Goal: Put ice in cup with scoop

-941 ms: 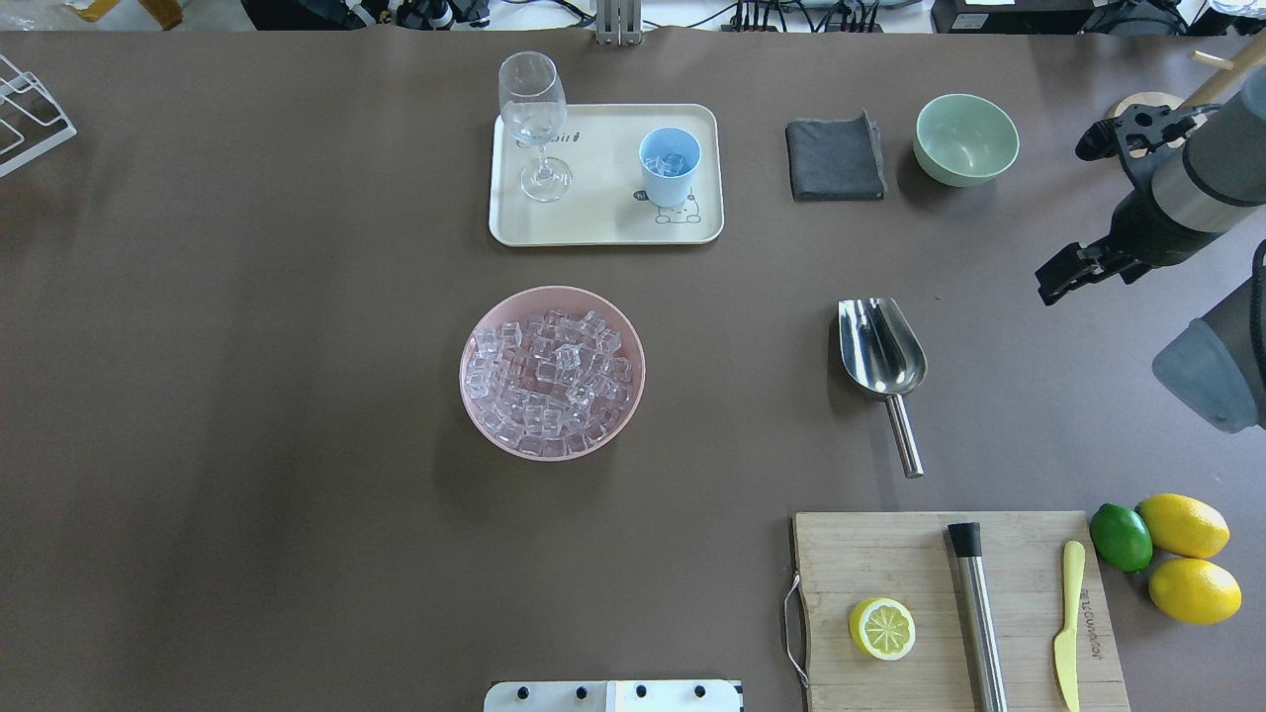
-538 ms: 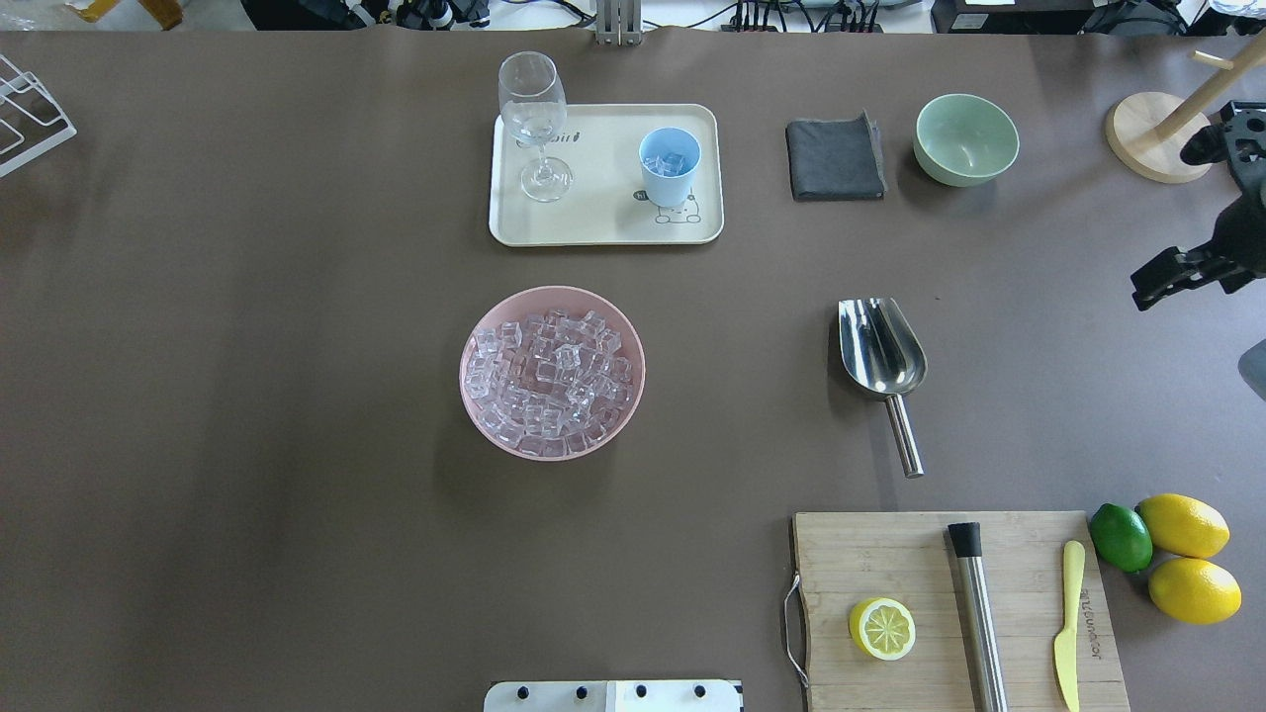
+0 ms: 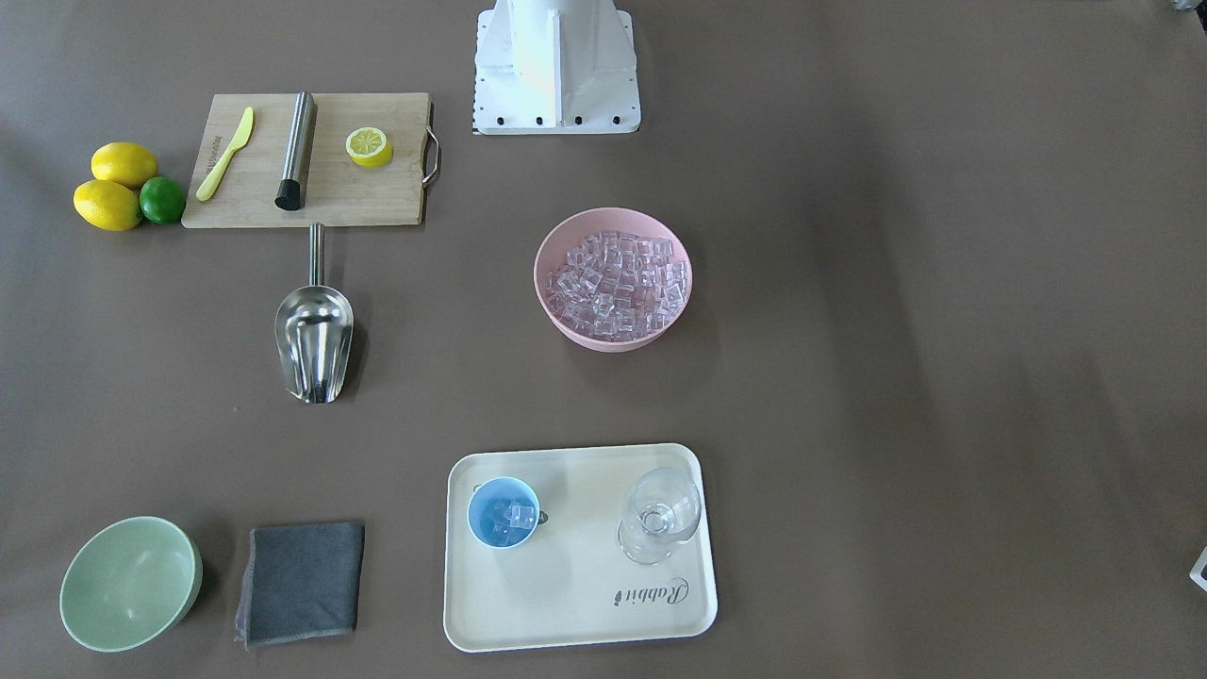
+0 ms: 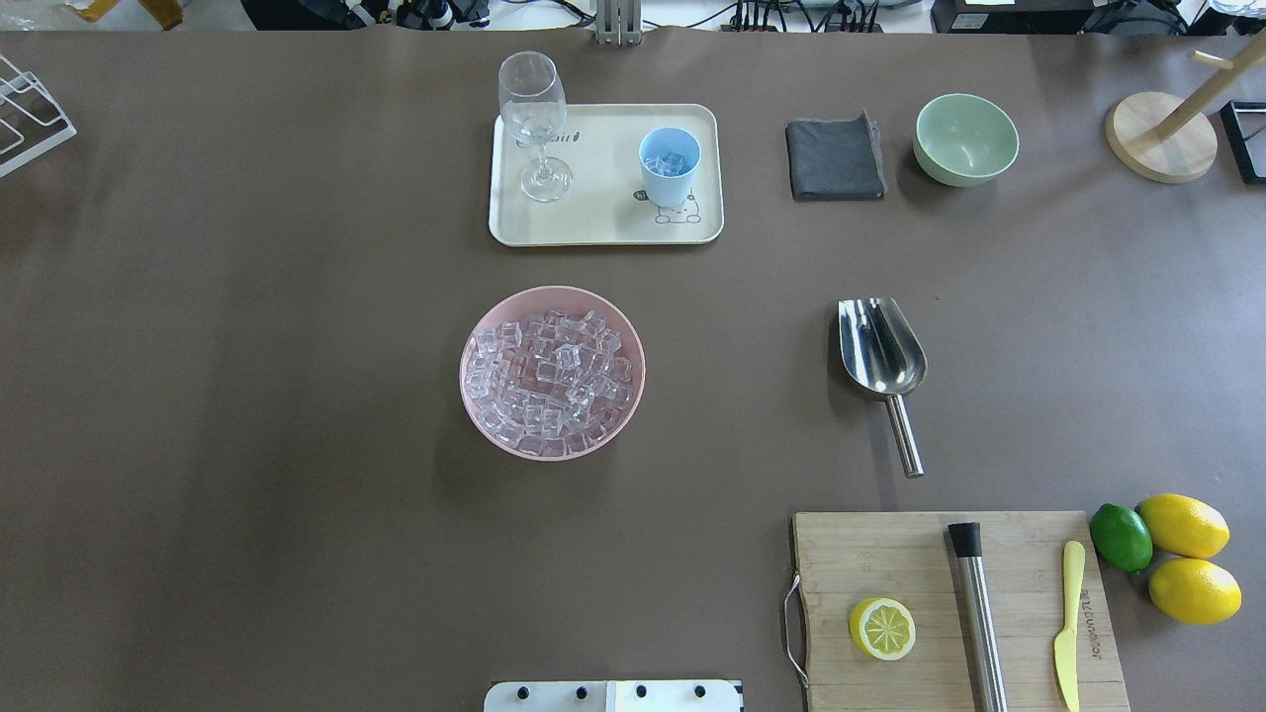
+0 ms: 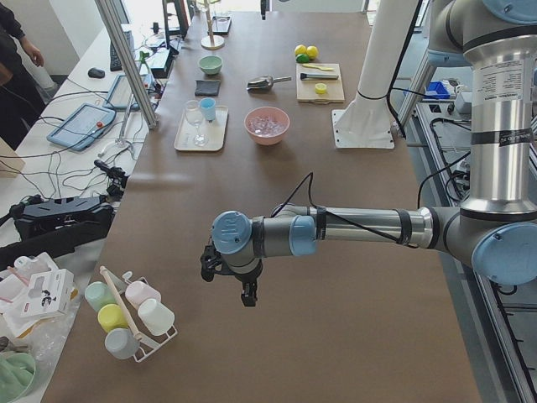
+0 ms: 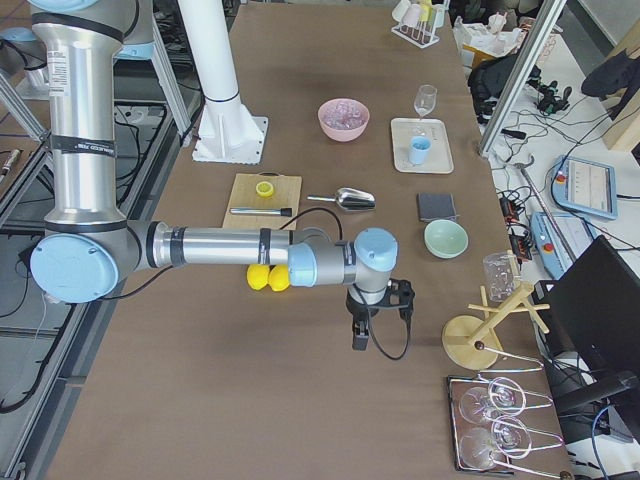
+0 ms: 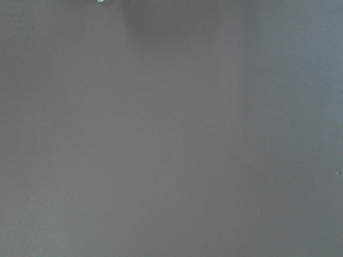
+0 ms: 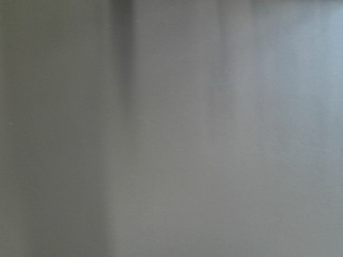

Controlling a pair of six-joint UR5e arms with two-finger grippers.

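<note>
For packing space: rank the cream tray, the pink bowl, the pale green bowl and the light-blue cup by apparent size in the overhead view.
1. Cream rectangular plastic tray.
2. Round pink bowl of clear ice cubes, not far behind.
3. Pale green round bowl.
4. Small light-blue round cup, on the tray.

The brown table (image 4: 247,396) carries a pink bowl (image 4: 465,381) near its middle. Beyond the pink bowl, away from the robot, lies a cream tray (image 4: 603,222). To the robot's right of the pink bowl lies the scoop (image 4: 880,351), well apart from it. Farther right and away from the robot are a grey cloth (image 4: 836,158) and a green bowl (image 4: 966,138). Right of the pink bowl and nearer the robot are a cutting board (image 4: 870,554), two lemons (image 4: 1184,525) and a lime (image 4: 1121,537).
</note>
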